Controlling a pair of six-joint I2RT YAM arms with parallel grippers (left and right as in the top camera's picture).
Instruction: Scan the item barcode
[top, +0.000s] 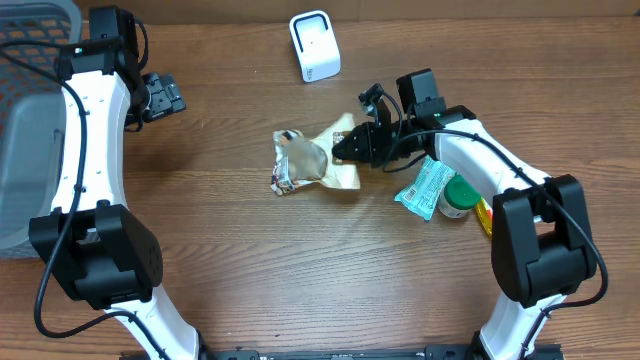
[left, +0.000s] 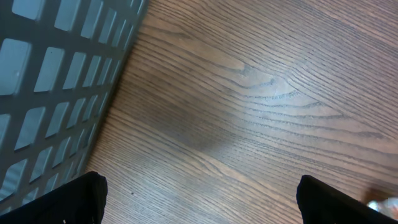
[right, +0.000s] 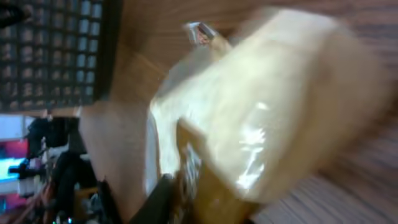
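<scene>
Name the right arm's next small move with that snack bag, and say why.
Probably firm up the grip on the snack bag before carrying it. The jaws of the right arm sit at one edge of it, but it is held up above the table and the blurred wrist view does not show a secure hold. The white scanner stands apart, so the bag must be carried there.

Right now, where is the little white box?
In the overhead view, the white box stands at the top middle of the picture, a little way beyond the crinkly snack bag.
</scene>
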